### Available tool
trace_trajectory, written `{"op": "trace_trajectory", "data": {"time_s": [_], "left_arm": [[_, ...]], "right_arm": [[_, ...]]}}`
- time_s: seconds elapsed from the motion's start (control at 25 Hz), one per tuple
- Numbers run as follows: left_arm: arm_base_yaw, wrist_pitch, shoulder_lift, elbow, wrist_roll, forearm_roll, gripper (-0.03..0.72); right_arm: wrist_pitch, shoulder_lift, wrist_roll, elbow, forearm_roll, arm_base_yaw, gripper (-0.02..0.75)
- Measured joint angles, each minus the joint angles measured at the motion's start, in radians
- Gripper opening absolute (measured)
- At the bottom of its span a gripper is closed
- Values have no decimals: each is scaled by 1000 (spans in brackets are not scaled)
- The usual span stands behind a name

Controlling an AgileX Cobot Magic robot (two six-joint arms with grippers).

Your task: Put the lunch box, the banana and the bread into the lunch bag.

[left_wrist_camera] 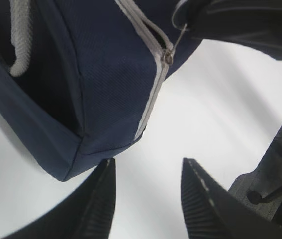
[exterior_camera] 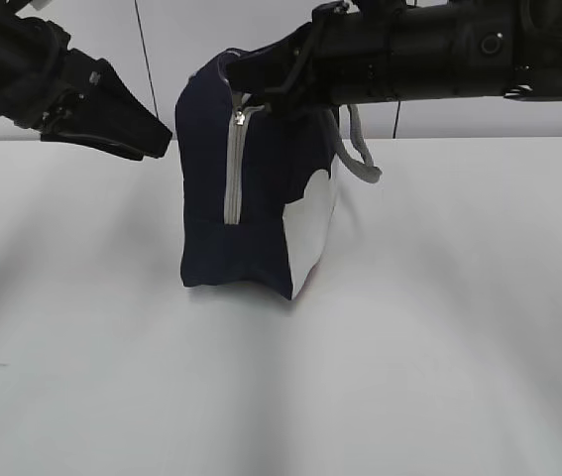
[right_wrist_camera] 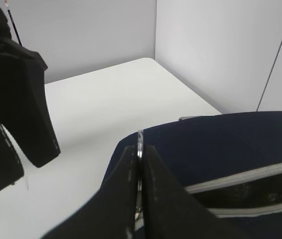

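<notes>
White worktop (exterior_camera: 439, 327) stretches bare and pale across the foreground, with grey walls behind it. Standing on it, directly below the right pincer (right_wrist_camera: 139, 149), is the lunch bag (exterior_camera: 261, 208), dark navy with a white side panel and a grey strap handle hanging on the far side of the pincer. The right pincer is pressed together on the thin metal ring pull (right_wrist_camera: 140, 139) at the top of the bag's grey zipper (exterior_camera: 233, 169), which runs down the bag's end and is partly open along the top. Beyond the bag's corner, the left pincer (left_wrist_camera: 148, 199) hovers spread and empty, just beside the bag's upper part, not touching.
</notes>
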Motion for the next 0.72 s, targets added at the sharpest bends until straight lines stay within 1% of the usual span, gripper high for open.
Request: {"op": "trace_trajectory", "data": {"time_s": [0.28,0.56,0.72], "left_arm": [[0,-44,11,11,38,-15,308],[0,-160,25,11,87,-27,308],[0,-201,66,11,152,-66,308]], "right_arm": [[30,45,19,-51,0,0,6],[2,53,59,-71,0,0,6],[-11,56,72,-71,-1,0,6]]}}
